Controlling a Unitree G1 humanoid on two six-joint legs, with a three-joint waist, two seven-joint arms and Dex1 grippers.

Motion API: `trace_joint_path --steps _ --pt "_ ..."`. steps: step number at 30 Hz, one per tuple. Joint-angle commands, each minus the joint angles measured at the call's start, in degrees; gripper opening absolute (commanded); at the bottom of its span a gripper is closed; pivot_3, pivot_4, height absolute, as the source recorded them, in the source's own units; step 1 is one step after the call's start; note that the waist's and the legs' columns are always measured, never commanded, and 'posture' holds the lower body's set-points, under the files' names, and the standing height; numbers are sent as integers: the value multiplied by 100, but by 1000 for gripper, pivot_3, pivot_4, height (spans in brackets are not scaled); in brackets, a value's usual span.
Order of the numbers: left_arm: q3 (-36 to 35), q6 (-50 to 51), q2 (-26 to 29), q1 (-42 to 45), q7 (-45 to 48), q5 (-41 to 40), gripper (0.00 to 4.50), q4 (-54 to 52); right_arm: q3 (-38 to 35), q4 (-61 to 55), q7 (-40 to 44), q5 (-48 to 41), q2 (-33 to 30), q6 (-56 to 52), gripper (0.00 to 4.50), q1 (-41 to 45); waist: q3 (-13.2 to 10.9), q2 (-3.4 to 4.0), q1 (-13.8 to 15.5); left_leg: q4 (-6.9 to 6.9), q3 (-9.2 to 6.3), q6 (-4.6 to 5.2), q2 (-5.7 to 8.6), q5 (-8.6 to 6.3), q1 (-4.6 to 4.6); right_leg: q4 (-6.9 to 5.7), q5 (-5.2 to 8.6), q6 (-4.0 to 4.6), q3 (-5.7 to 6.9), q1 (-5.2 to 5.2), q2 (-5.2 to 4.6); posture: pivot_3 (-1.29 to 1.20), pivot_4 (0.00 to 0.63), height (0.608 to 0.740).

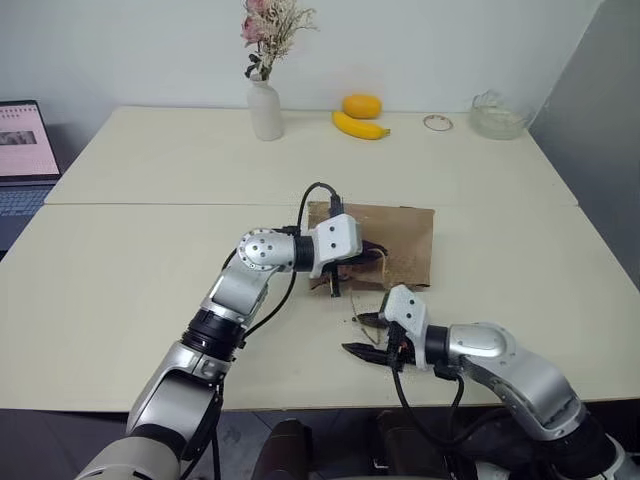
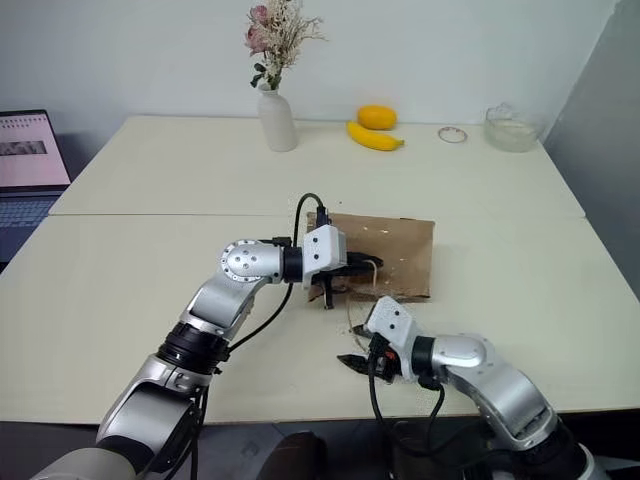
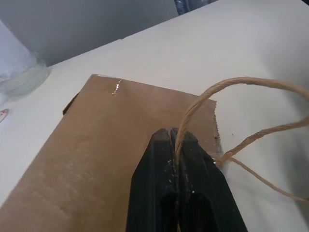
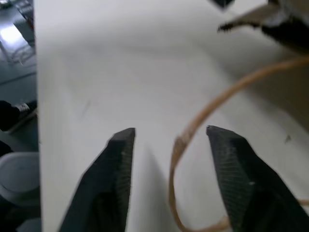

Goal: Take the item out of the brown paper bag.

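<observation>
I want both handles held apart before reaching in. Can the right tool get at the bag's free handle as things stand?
Probably yes. The free handle already loops between the right tool's open fingers, unobstructed; the left tool pinches the other handle of the brown paper bag.

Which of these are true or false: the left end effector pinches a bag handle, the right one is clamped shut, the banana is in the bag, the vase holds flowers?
1. The left end effector pinches a handle of the brown paper bag. True.
2. The right end effector is clamped shut. False: its fingers stand apart, the other handle between them.
3. The banana is in the bag. False: it lies on the table, near the far edge.
4. The vase holds flowers. True.
</observation>
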State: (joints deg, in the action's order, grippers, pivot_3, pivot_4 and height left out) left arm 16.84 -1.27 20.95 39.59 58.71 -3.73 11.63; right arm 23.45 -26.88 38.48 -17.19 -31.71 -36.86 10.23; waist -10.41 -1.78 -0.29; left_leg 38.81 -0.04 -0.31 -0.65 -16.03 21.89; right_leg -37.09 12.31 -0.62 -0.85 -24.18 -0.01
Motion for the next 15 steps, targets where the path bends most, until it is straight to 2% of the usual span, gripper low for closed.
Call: trace_joint_path --steps 1,4,10,15 --pt "-224 104 -41 258 -208 -71 0 -131 216 211 -76 626 -170 357 1123 43 0 0 0 0 0 0 1 0 1 0 0 0 0 0 0 0 150 740" --pt "-314 349 -101 394 -332 -157 0 -146 317 371 -134 1060 -293 508 35 59 0 0 0 0 2 0 2 0 -2 -1 0 0 2 0 -1 0 150 740" --pt "-548 959 -219 874 -610 -283 0 -33 571 604 -280 1943 -418 718 12 196 0 0 2 1 2 0 4 0 -4 -2 -1 -1 4 2 -1 0 150 740" --pt "-803 1049 -264 1412 -1025 -203 0 557 854 825 -308 2526 -439 862 12 89 2 -2 12 2 4 0 5 0 -5 -2 -1 -2 6 4 -1 0 150 740"
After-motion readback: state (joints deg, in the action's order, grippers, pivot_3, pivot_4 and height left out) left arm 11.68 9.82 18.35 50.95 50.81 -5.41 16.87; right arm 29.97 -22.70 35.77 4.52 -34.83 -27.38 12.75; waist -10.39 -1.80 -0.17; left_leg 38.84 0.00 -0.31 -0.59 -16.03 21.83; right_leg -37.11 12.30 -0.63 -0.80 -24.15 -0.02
